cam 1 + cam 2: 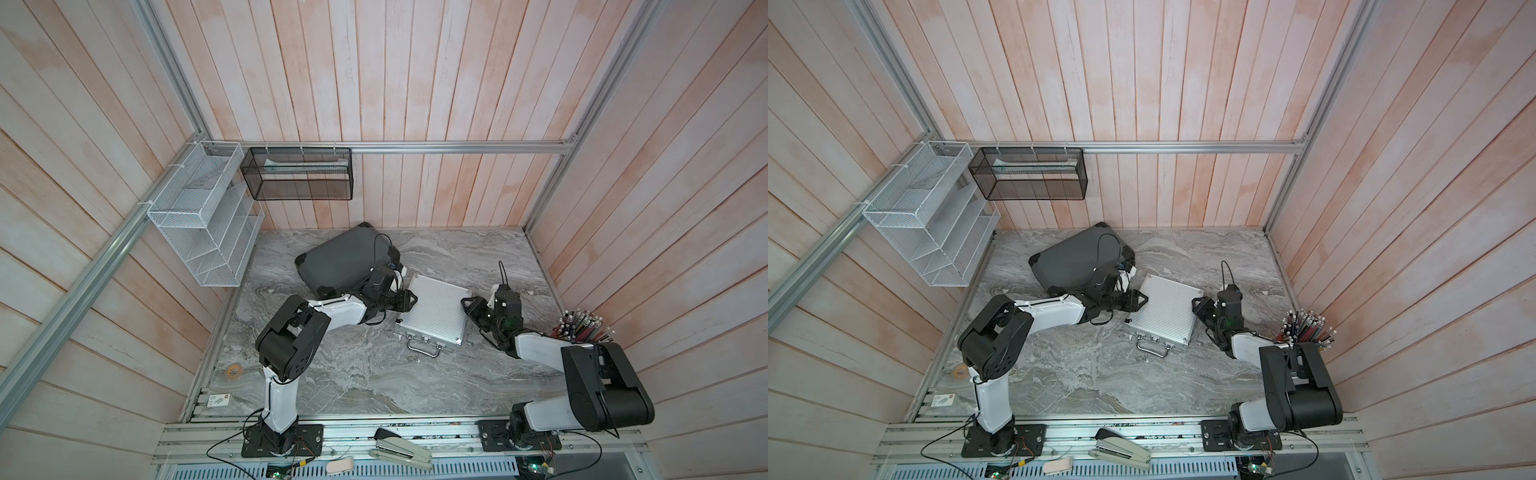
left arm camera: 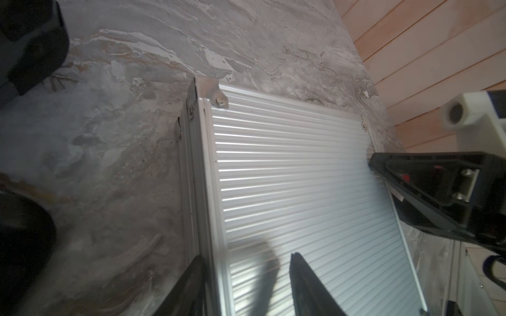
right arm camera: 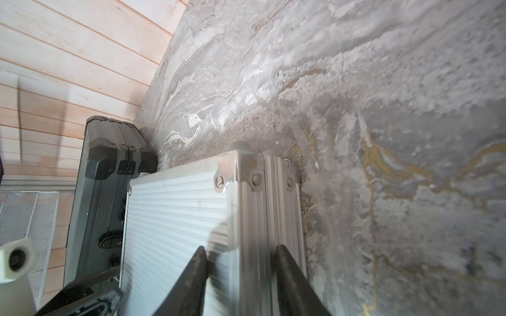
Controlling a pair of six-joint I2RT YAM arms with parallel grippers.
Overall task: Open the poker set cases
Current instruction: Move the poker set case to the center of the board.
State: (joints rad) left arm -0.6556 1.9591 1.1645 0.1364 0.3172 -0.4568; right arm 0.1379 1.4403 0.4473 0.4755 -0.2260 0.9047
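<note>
While the ribbed silver case (image 1: 434,311) lies shut mid-frame, the left claw (image 1: 413,300) gapes astride its edge; whether the right claw (image 1: 465,304) grips, I cannot tell.

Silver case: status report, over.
Left gripper open astride silver case edge; right gripper astride opposite edge, grip unclear. Dark grey case close by its far corner. Both cases shut.

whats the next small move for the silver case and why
Probably slide the right end effector round to the case's front side, by the handle. The ribbed silver case lies flat and shut. The right end effector and the left end effector only straddle its side edges, jaws apart, where nothing seems to open. The left one could brace it there.
</note>
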